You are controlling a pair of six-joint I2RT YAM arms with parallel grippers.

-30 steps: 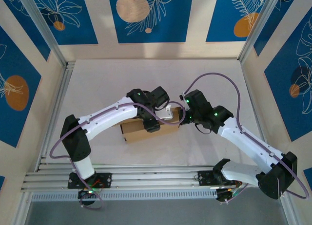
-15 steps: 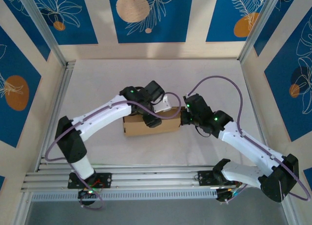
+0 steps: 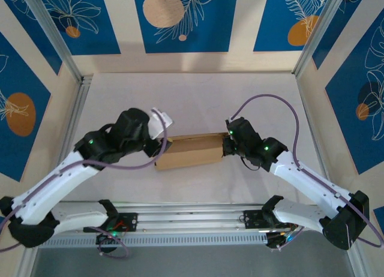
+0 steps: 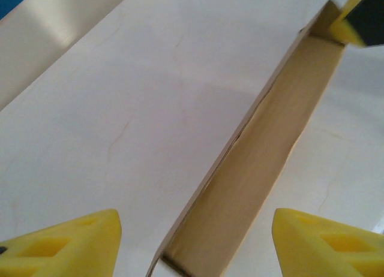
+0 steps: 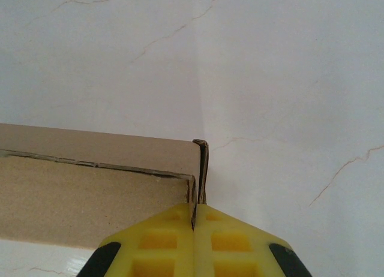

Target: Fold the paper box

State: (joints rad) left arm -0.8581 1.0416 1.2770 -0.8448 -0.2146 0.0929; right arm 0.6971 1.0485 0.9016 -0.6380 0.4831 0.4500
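The paper box [image 3: 192, 151], a shallow open brown cardboard mailer, lies at the table's middle. My right gripper [image 3: 227, 146] is shut on a thin upright cardboard wall at the box's right end. In the right wrist view the yellow pads [image 5: 162, 241] of that gripper [image 5: 195, 220] pinch this edge, with the box [image 5: 90, 187] to the left. My left gripper [image 3: 163, 135] hovers open at the box's left end, touching nothing. In the left wrist view the box [image 4: 270, 145] runs away between the spread left gripper [image 4: 195, 247] fingertips [image 4: 72, 241], and the right gripper's pad [image 4: 354, 19] shows at its far end.
The white table [image 3: 198, 97] is bounded by aluminium rails [image 3: 72, 127] on the left and along the near edge, and by patterned walls behind. A purple cable [image 3: 270, 100] loops above the right arm.
My left arm has swung back to the left, off the top of the box, and now sits at its left end. The box has shifted a little to the right. The right gripper keeps its hold.
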